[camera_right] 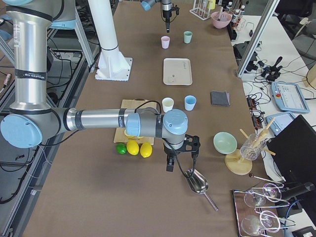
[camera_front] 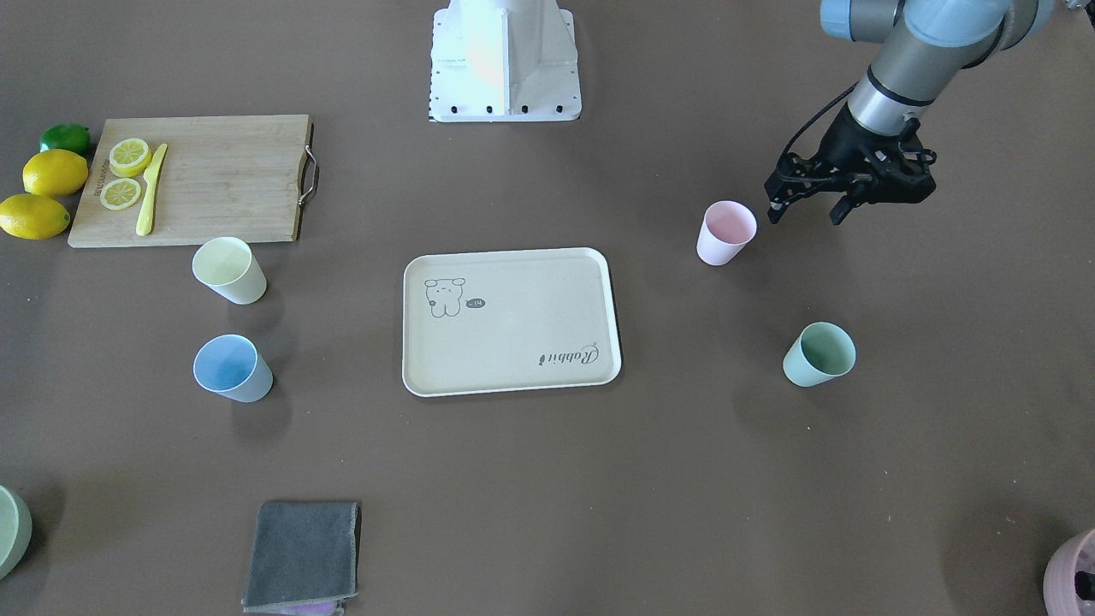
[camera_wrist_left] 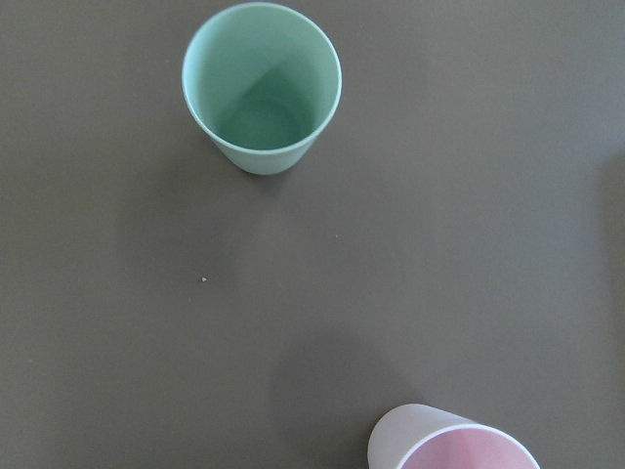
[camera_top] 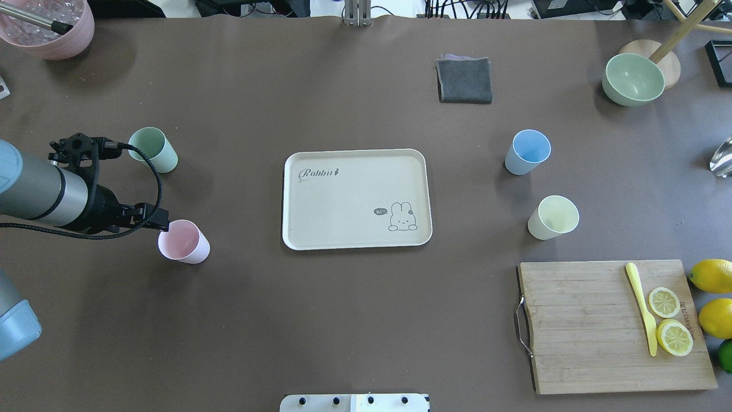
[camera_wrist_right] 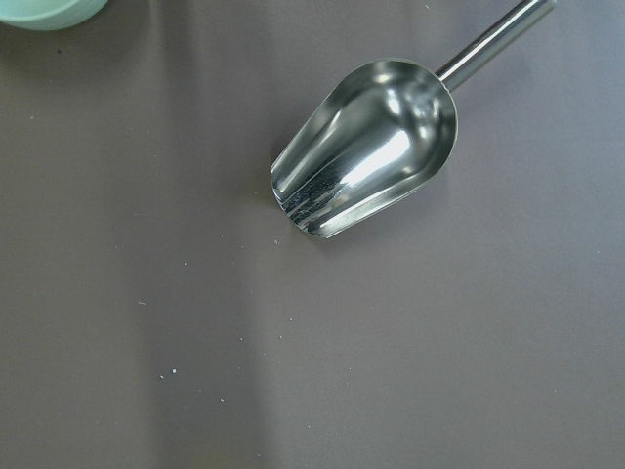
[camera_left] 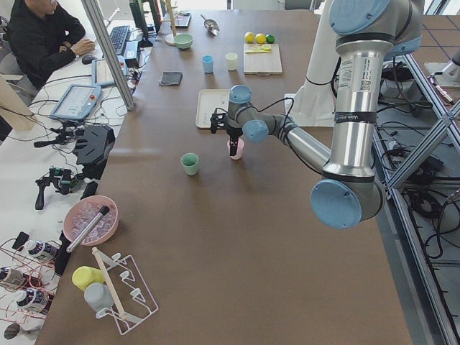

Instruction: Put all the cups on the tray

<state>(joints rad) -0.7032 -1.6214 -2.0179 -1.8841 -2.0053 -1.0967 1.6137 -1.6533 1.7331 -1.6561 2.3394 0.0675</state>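
The cream tray lies at the table's centre with nothing on it. Four cups stand upright on the table around it. The pink cup and the mint green cup are on my left arm's side. The pale yellow cup and the light blue cup are on the other side. My left gripper hovers open and empty just beside the pink cup, on the side away from the tray. My right gripper shows only in the exterior right view, far from the cups, open and empty.
A wooden cutting board holds lemon slices and a yellow knife, with lemons and a lime beside it. A grey cloth, a green bowl and a mauve pot sit near the edges. A metal scoop lies under my right wrist.
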